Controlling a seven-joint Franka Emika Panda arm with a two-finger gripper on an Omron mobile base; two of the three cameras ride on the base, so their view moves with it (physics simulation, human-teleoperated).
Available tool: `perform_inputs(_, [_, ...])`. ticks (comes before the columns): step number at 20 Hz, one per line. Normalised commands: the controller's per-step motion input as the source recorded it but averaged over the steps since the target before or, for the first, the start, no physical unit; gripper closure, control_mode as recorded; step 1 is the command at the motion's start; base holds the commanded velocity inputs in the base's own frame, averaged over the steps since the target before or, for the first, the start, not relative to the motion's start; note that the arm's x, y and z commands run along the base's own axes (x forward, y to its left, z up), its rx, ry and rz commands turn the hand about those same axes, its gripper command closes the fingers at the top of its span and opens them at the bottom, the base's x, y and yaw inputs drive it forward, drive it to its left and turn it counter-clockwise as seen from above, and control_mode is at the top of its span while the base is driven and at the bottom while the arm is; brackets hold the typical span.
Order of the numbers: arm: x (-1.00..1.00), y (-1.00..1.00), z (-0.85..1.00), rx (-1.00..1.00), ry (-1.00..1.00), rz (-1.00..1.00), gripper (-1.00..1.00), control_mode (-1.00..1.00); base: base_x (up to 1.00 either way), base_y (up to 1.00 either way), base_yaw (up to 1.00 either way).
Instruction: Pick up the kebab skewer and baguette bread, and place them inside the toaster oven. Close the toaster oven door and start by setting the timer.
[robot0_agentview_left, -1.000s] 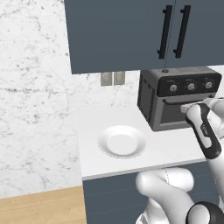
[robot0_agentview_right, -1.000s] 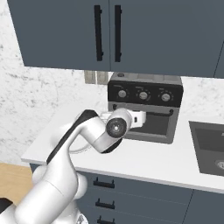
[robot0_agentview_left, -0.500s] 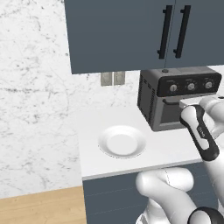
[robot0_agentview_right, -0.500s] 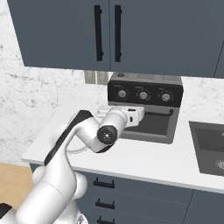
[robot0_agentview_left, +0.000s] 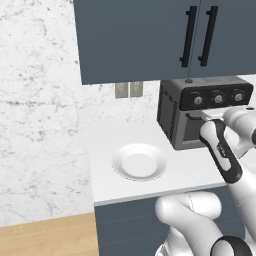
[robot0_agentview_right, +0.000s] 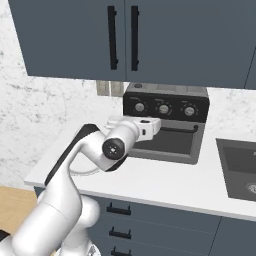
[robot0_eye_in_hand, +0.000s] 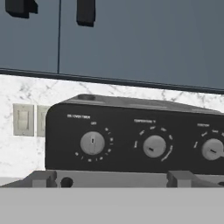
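Observation:
The toaster oven (robot0_agentview_left: 172, 117) stands at the back of the counter, dark grey with a black panel of three silver knobs (robot0_eye_in_hand: 92, 143). Its door (robot0_agentview_right: 167, 144) looks shut, with the thin black handle (robot0_agentview_right: 180, 129) just under the panel. My gripper (robot0_agentview_right: 159, 125) hovers open in front of the oven at handle height, below the leftmost knob, with nothing between its fingers. In the hand view the gripper (robot0_eye_in_hand: 111, 178) faces the panel from close by. The kebab skewer and baguette bread are out of view.
An empty white plate (robot0_agentview_left: 139, 162) lies on the white counter (robot0_agentview_left: 105, 185) left of the oven. A sink (robot0_agentview_right: 240, 165) is set into the counter to the oven's right. Dark upper cabinets (robot0_agentview_left: 150, 35) hang just above the oven.
The hand has risen a little and drawn closer to the oven's control panel. The jaws stay wide apart.

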Motion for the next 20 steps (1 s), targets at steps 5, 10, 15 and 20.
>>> perform_inputs(5, [0.00, 0.14, 0.00, 0.00, 0.00, 0.00, -1.00, -1.00, 0.00, 0.00, 0.00])
perform_inputs(10, [0.10, 0.02, 0.00, 0.00, 0.00, 0.00, -1.00, -1.00, 0.00, 0.00, 0.00])
perform_inputs(15, [0.10, 0.05, 0.00, 0.00, -0.02, 0.00, -1.00, -1.00, 0.00, 0.00, 0.00])
perform_inputs(20, [0.19, 0.18, 0.00, 0.00, -0.06, 0.00, -1.00, -1.00, 0.00, 0.00, 0.00])
